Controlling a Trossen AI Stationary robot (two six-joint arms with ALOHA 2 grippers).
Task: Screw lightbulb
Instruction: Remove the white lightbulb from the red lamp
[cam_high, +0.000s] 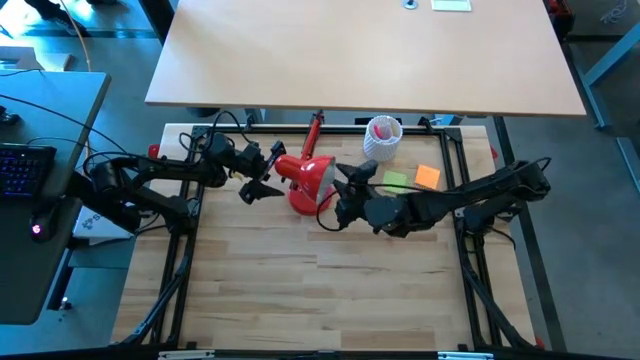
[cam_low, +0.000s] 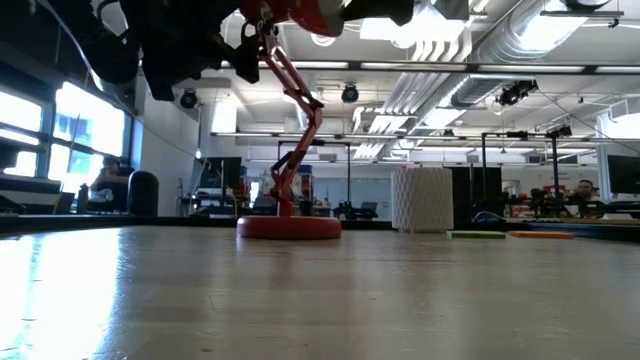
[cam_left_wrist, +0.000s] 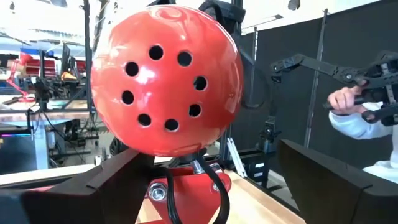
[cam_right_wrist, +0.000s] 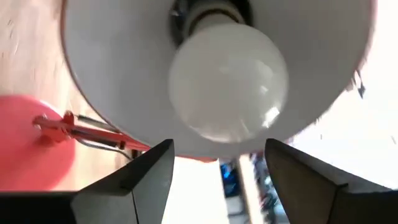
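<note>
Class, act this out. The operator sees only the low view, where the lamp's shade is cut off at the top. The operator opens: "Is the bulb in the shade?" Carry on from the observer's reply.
Observer: Yes. The right wrist view shows the lightbulb sitting in the socket inside the shade.
Operator: Is the right gripper holding it?
Observer: No. The right gripper is open, just short of the lightbulb.
Operator: And the left gripper?
Observer: The left gripper is open at the back of the shade, a finger on either side.

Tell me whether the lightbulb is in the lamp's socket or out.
In: the lightbulb sits base-first in the socket inside the shade. How far it is screwed, cannot tell.
</note>
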